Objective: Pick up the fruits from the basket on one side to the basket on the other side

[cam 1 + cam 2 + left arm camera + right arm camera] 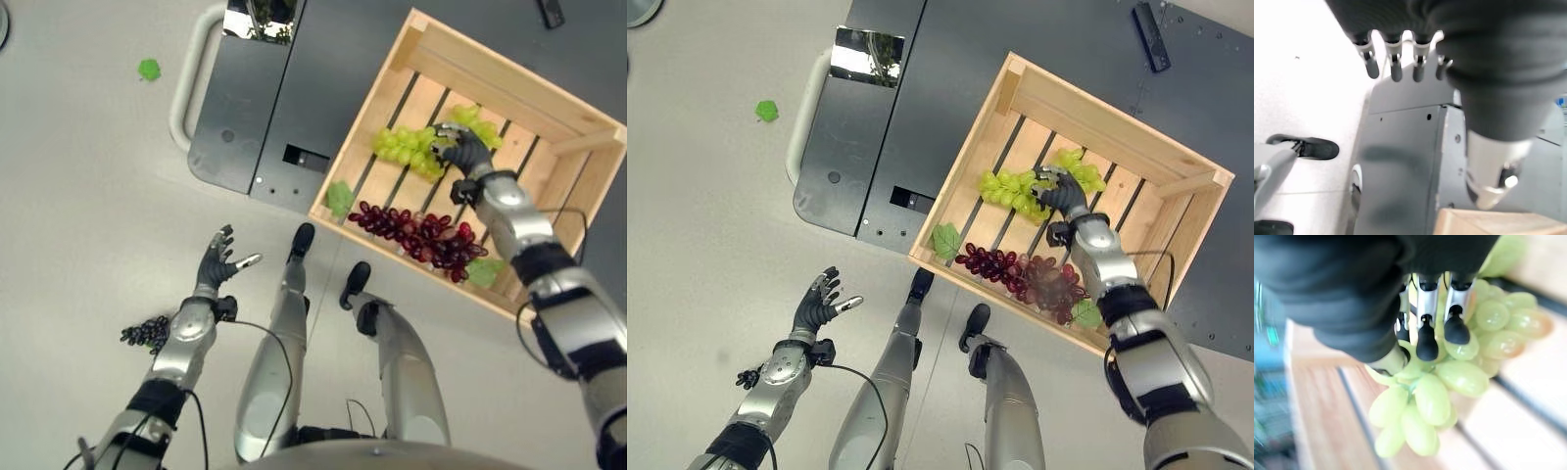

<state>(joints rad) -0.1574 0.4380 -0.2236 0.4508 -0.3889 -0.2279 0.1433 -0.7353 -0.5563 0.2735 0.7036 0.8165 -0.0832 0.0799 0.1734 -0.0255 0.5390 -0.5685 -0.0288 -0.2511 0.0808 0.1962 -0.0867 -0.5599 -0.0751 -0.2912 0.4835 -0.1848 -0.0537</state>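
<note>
Right wrist view shows the right hand with its dark-tipped fingers curled into a bunch of green grapes, pinching it near the stem. That bunch lies on the slats in the middle of the wooden crate; a bunch of red grapes rests nearer the crate's front wall, with green leaves beside it. The left hand hangs over the floor well apart from the crate, fingers spread and holding nothing. The grasp step looks to be in hand; next the bunch likely needs lifting clear of the crate wall without grapes slipping loose.
</note>
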